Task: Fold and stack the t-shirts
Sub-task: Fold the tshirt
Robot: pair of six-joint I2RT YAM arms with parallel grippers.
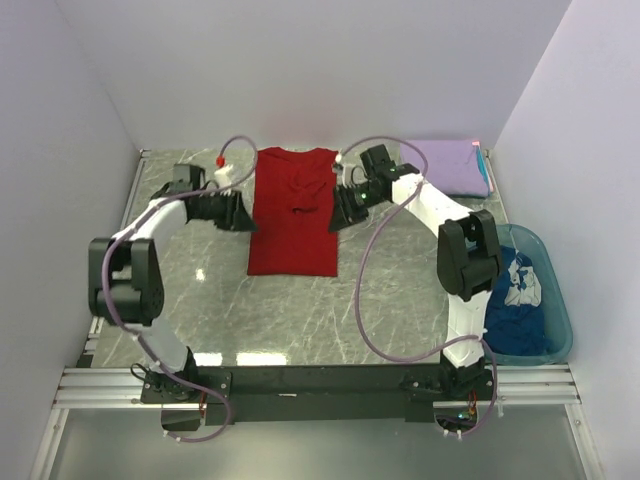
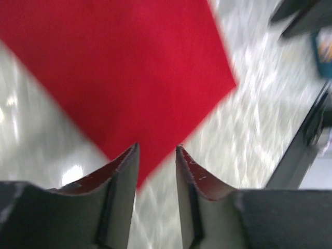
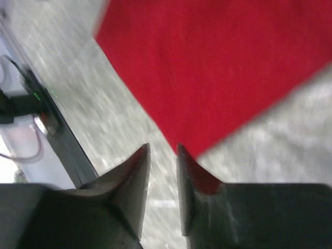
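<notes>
Both left hand (image 2: 157,147) and right hand (image 3: 163,146) gape empty beside red shirt (image 1: 293,215); overhead adds lavender shirt (image 1: 450,165).

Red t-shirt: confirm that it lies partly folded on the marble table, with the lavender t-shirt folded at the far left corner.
Wrong on one count. The lavender t-shirt lies folded at the far right corner, not the left, as the top external view shows. The red t-shirt does lie partly folded on the marble table.
</notes>
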